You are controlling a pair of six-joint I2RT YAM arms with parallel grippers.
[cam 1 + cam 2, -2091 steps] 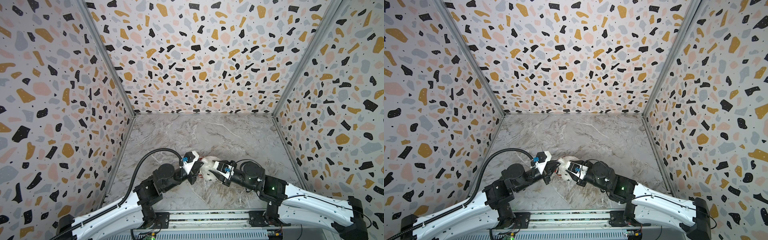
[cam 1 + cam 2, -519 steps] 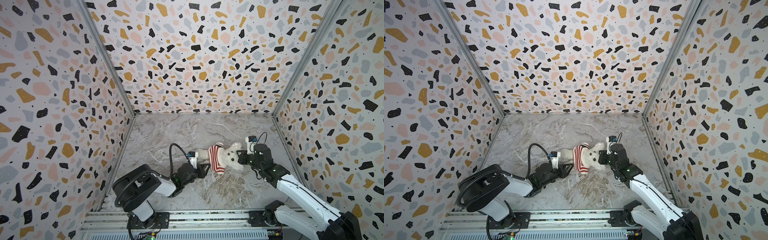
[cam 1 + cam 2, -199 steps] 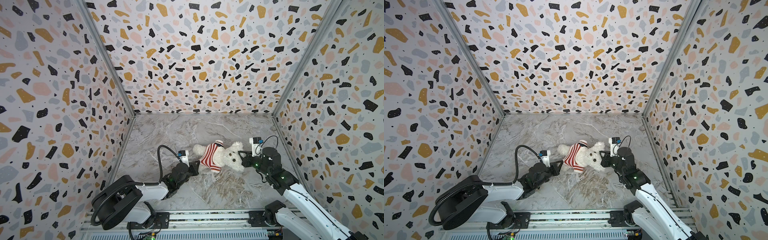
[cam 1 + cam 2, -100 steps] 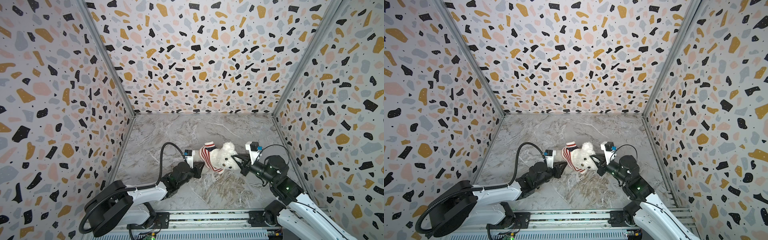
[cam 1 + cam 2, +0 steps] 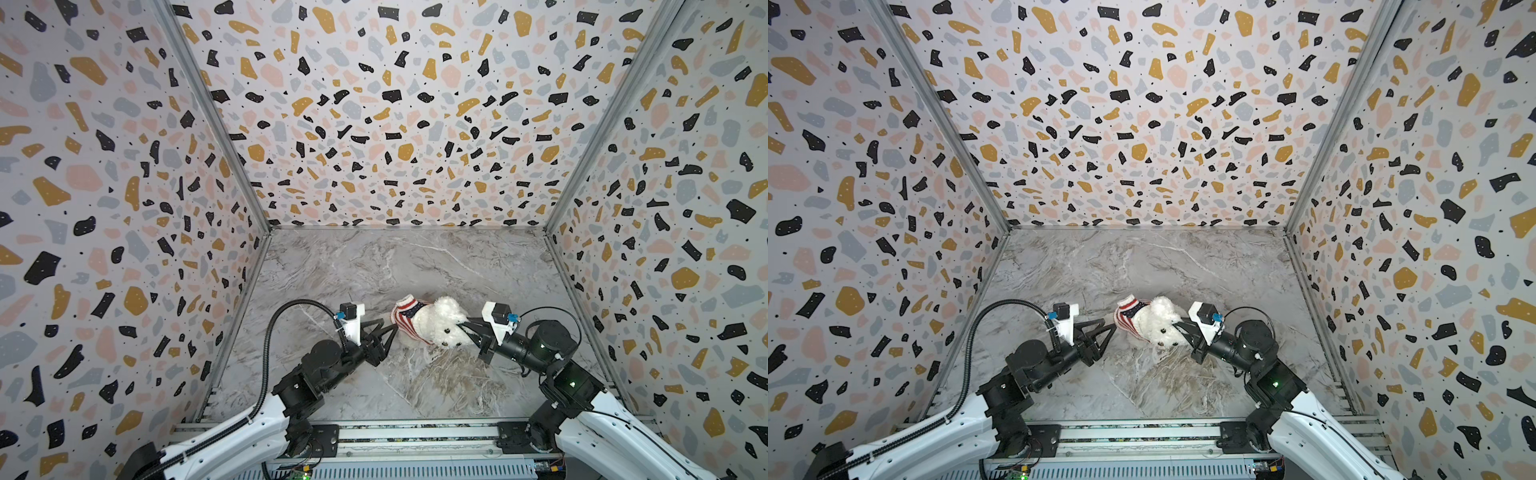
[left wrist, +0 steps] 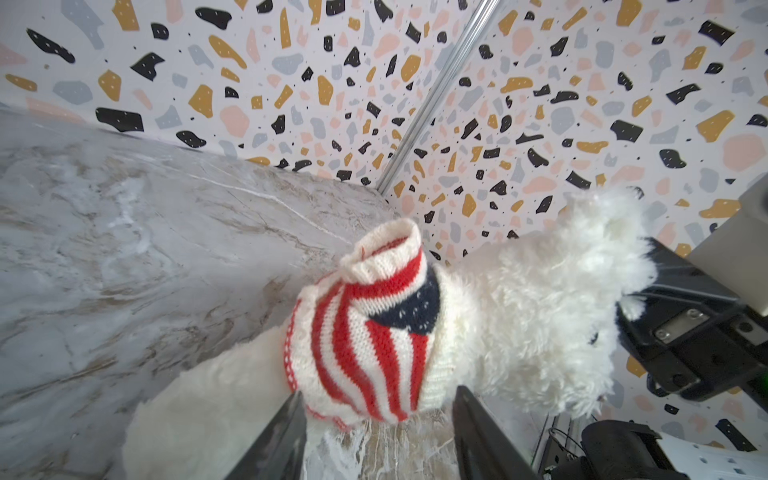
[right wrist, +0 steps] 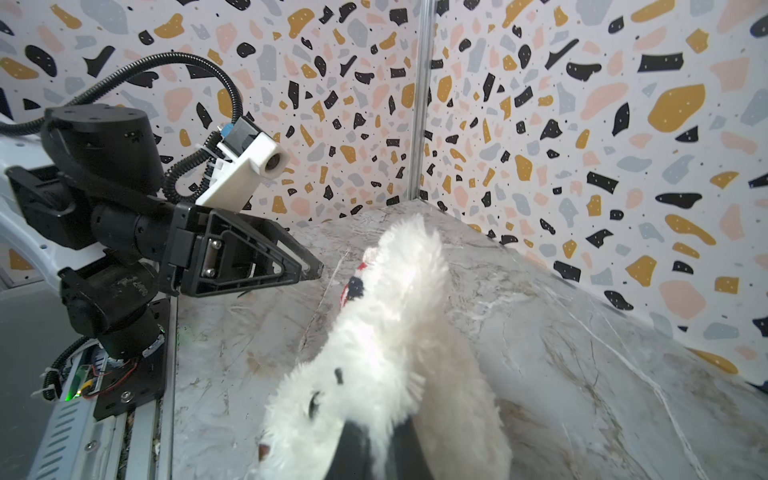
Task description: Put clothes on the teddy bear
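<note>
The white teddy bear (image 5: 442, 322) (image 5: 1160, 322) is held in the air above the front middle of the marble floor, with its head to the right. A red-and-white striped sweater (image 5: 409, 318) (image 6: 365, 332) covers its torso, and one sleeve cuff (image 6: 386, 249) sticks up. My right gripper (image 5: 467, 326) (image 7: 376, 446) is shut on the fluff of the teddy bear's head (image 7: 374, 365) and holds it off the floor. My left gripper (image 5: 390, 328) (image 6: 380, 419) is open at the sweater's hem, with a finger on each side and neither one pinching it.
Terrazzo-patterned walls (image 5: 374, 124) close in the marble floor (image 5: 415, 266) on three sides. A metal rail (image 5: 415, 436) with both arm bases runs along the front edge. The left arm's black cable hose (image 5: 274, 328) loops above the floor.
My left gripper has opened and let go of the sweater's hem. The right gripper, still shut on the head, has drawn the bear slightly right.
</note>
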